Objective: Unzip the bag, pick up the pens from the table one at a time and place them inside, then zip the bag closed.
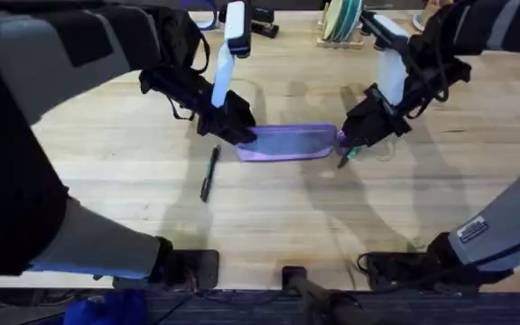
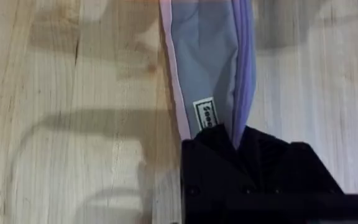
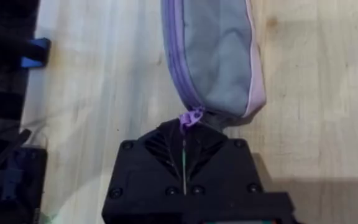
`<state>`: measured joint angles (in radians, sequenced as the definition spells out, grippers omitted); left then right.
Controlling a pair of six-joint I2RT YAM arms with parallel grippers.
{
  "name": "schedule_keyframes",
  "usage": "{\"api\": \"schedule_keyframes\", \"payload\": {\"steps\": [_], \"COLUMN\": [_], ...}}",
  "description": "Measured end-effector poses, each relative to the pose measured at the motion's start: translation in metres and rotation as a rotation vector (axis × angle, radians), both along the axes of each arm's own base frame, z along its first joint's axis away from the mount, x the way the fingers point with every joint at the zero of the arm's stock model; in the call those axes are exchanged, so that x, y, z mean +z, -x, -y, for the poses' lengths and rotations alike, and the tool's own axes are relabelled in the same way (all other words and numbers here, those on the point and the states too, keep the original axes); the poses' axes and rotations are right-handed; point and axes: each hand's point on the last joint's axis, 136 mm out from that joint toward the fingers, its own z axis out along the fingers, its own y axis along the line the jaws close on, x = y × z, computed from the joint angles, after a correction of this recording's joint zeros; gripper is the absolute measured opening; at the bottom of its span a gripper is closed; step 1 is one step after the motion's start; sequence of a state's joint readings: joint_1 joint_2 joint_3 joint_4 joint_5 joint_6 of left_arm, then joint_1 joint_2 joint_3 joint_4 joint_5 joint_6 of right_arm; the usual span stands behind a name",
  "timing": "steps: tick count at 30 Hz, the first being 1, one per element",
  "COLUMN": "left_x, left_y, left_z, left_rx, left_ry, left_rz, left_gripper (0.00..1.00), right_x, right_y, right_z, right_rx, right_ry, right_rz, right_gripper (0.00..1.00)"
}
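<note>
While the light wooden counter spreads across the whole overhead view, the lavender bag lies lengthwise near its middle, flat on the planks, with one arm at each end. In the left wrist view the bag shows its grey-blue side panel and a small label near the end held there; in the right wrist view the bag shows the purple zipper running along one long edge.

Reaching in from the left side, the left gripper sits at the bag's left end, and its black fingers are pinched together on the fabric of that end, where the purple edge disappears between them. Opposite it, the right gripper meets the bag's right end; its fingers are pressed together around the little purple zipper pull, which sticks out from the closed end of the zipper.

Just in front of the bag's left end, apart from it, the black pen lies on the counter, slightly slanted. A bit of the green pen peeks out just beneath the right gripper, beside the bag's right end.
</note>
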<state>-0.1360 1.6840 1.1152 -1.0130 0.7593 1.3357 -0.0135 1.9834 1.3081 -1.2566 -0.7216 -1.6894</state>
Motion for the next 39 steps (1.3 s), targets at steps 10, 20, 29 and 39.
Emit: {"api": "schedule_keyframes", "payload": {"steps": [10, 20, 29, 39], "left_x": [0.0, 0.0, 0.0, 0.0], "left_y": [0.0, 0.0, 0.0, 0.0], "left_z": [0.0, 0.0, 0.0, 0.0], "left_rx": [0.0, 0.0, 0.0, 0.0], "left_ry": [0.0, 0.001, 0.002, 0.002], "left_rz": [0.0, 0.0, 0.0, -0.001], "left_gripper": [0.041, 0.041, 0.041, 0.041], "right_x": [0.039, 0.062, 0.064, 0.064], "right_y": [-0.014, -0.026, -0.023, -0.015], "right_z": [0.001, 0.003, -0.002, -0.019], "right_rx": [0.0, 0.007, 0.022, 0.082], "right_ry": [0.005, 0.019, 0.018, 0.018], "right_rz": [-0.003, 0.033, 0.025, 0.026], "right_gripper": [0.029, 0.029, 0.029, 0.029]}}
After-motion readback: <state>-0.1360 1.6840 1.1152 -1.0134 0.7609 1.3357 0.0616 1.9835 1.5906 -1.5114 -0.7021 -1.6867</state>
